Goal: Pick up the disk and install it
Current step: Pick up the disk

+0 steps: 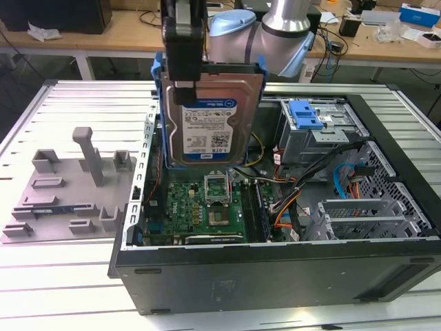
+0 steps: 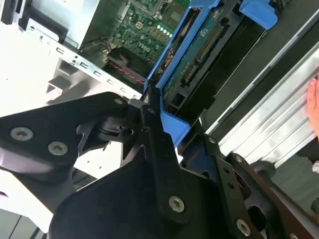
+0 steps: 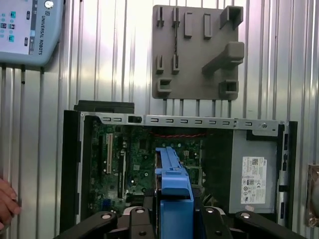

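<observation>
The disk [image 1: 207,127] hangs upright above the open computer case [image 1: 275,269], its silver face and white-and-blue label turned toward the exterior view, with a blue bracket around its edges. My gripper [image 1: 185,95] is shut on the disk's top edge from above. In the second wrist view my gripper [image 2: 167,127] clamps the blue bracket, and the disk's [image 2: 199,50] green circuit-board underside with its connector runs away from the fingers. In the first wrist view the disk [image 3: 172,172] shows edge-on between the black fingers, over the green motherboard [image 3: 139,164].
A drive cage with a blue latch [image 1: 305,114] sits at the case's back right. The motherboard [image 1: 207,207] lies under the disk, cables to its right. A grey power supply box [image 3: 254,169] fills one case end. A grey fixture plate [image 1: 69,186] lies beside the case. A hand [image 3: 7,201] rests nearby.
</observation>
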Controlling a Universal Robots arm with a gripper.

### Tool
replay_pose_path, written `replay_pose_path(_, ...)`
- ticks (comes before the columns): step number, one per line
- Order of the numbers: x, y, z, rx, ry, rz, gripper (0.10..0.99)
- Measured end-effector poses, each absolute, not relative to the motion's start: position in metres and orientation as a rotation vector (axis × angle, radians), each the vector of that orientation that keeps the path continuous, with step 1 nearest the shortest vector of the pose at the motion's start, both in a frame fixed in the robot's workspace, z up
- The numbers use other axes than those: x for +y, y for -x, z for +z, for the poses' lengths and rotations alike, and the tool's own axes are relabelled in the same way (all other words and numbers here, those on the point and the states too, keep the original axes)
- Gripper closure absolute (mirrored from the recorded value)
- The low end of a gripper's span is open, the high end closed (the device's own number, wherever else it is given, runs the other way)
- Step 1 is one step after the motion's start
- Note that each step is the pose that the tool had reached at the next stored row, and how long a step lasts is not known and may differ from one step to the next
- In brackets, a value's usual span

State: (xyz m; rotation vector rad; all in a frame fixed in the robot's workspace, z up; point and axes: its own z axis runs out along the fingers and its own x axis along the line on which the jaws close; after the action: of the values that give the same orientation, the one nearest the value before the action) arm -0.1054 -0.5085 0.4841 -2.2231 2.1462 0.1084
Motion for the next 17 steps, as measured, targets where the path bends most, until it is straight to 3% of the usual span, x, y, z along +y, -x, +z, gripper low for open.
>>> replay_pose_path(17,-0.533,0.043,0.479,2.147,2.223,0.109,0.718)
